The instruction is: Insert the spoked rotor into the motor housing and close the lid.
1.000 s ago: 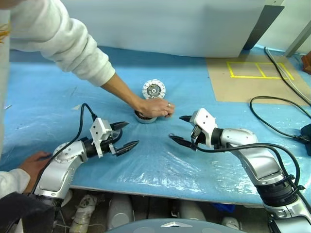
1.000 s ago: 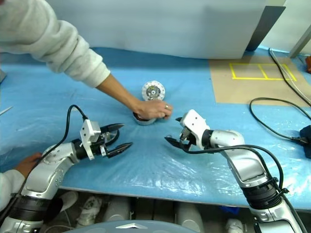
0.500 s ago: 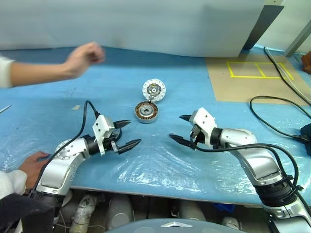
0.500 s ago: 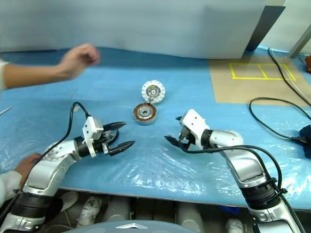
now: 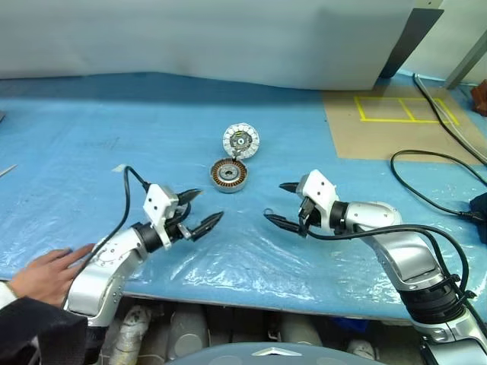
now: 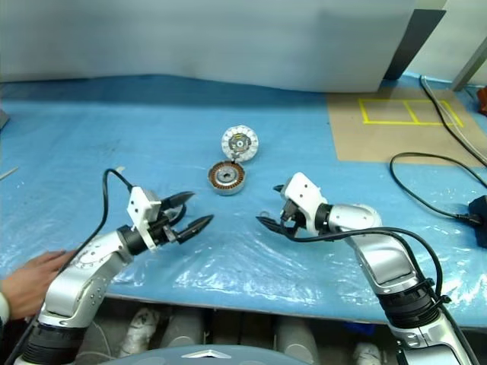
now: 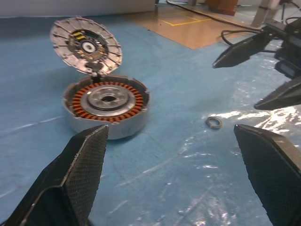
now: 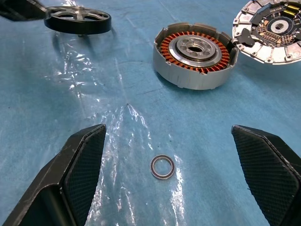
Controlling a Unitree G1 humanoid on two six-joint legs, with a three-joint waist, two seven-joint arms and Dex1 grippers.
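The motor housing (image 5: 229, 175), a silver shell with copper windings, lies open-face up on the blue sheet. The lid (image 5: 240, 141), whitish with a segmented rim, leans tilted against its far edge. The spoked rotor (image 8: 77, 20), a black wheel, sits low beside my left gripper's fingers (image 8: 19, 9); I cannot tell if they touch it. My left gripper (image 5: 210, 205) is open, its tips empty, pointing toward the housing (image 7: 107, 101). My right gripper (image 5: 275, 201) is open too, just right of the housing. A small thin metal ring (image 8: 162, 166) lies between the grippers.
A person's hand (image 5: 49, 270) rests on the sheet's near left edge beside my left arm. A tan board with yellow tape (image 5: 403, 122) and black cables (image 5: 434, 163) lie at the right. A grey panel (image 5: 228, 38) stands along the back.
The person's arm and hand have lifted off the housing and left the top of the view, uncovering it. The hand at the near left has slid onto the sheet. My left wrist has turned slightly.
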